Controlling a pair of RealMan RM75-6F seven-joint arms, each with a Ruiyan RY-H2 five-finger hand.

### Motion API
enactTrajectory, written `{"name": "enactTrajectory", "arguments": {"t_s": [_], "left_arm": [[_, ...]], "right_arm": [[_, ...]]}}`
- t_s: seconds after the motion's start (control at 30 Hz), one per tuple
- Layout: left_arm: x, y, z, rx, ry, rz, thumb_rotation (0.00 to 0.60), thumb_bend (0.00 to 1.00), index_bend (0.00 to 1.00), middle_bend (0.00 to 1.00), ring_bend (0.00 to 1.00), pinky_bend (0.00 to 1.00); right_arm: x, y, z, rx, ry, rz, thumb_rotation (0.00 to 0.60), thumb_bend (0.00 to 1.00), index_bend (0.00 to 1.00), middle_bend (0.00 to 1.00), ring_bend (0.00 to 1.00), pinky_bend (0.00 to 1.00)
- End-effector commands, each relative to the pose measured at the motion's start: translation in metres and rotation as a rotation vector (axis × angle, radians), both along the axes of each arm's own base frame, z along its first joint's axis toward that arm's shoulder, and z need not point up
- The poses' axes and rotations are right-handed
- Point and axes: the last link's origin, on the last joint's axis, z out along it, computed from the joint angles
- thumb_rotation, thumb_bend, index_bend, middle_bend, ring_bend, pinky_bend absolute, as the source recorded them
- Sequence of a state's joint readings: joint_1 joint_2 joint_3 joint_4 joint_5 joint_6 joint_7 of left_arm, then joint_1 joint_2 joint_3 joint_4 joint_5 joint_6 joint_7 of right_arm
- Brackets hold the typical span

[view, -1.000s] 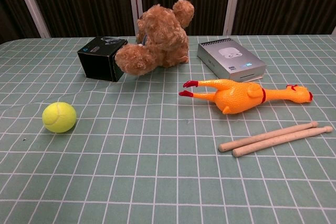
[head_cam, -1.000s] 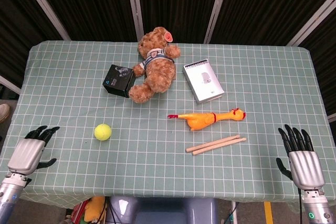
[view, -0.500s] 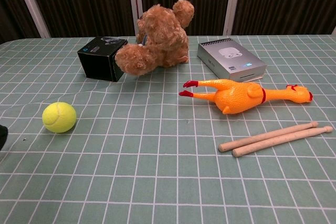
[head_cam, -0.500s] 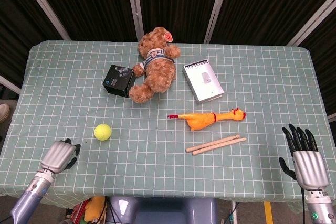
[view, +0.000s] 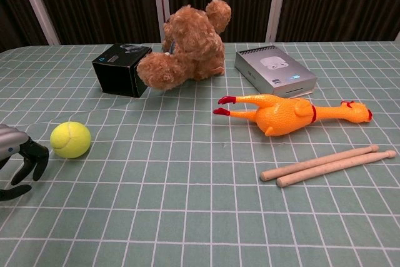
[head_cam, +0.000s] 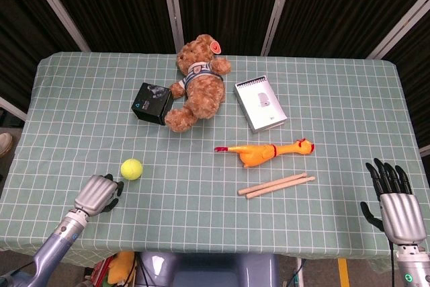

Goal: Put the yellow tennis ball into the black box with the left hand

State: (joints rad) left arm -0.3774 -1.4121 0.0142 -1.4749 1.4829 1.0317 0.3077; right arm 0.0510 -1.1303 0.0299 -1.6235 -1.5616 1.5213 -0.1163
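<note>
**Left hand closes in on the ball**

Your left hand [head_cam: 97,194] has moved in from the table edge; it now sits just beside the yellow tennis ball [head_cam: 132,169], fingers curled, holding nothing. The ball, round and axisless, lies well short of the black box [head_cam: 152,103]. Your right hand [head_cam: 396,201] rests splayed, empty.

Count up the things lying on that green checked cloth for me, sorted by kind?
Balls: 1, yellow tennis ball
Boxes: 2, black box, grey box
Soft toys: 1, teddy bear
Rubber chickens: 1
Wooden sticks: 2
Total: 7
</note>
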Motion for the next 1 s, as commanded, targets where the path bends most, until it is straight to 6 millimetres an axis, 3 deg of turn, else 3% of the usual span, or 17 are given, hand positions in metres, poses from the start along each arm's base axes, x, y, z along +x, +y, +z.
{"name": "enactTrajectory", "arguments": {"t_s": [0.03, 0.7, 1.0], "left_arm": [[0.004, 0.004, -0.004, -0.009, -0.016, -0.009, 0.6, 0.34, 0.47, 0.61, 0.38, 0.6], [0.013, 0.042, -0.009, 0.03, -0.054, -0.028, 0.6, 0.37, 0.38, 0.55, 0.38, 0.59], [0.005, 0.064, -0.001, 0.074, 0.007, -0.058, 0.6, 0.37, 0.37, 0.56, 0.38, 0.58]], "right_arm": [[0.0, 0.0, 0.0, -0.001, -0.001, 0.002, 0.6, 0.38, 0.0, 0.0, 0.0, 0.0], [-0.003, 0.005, 0.016, -0.01, -0.046, 0.005, 0.6, 0.38, 0.0, 0.0, 0.0, 0.0], [-0.003, 0.007, 0.018, -0.02, -0.043, 0.005, 0.6, 0.38, 0.0, 0.0, 0.0, 0.0]]}}
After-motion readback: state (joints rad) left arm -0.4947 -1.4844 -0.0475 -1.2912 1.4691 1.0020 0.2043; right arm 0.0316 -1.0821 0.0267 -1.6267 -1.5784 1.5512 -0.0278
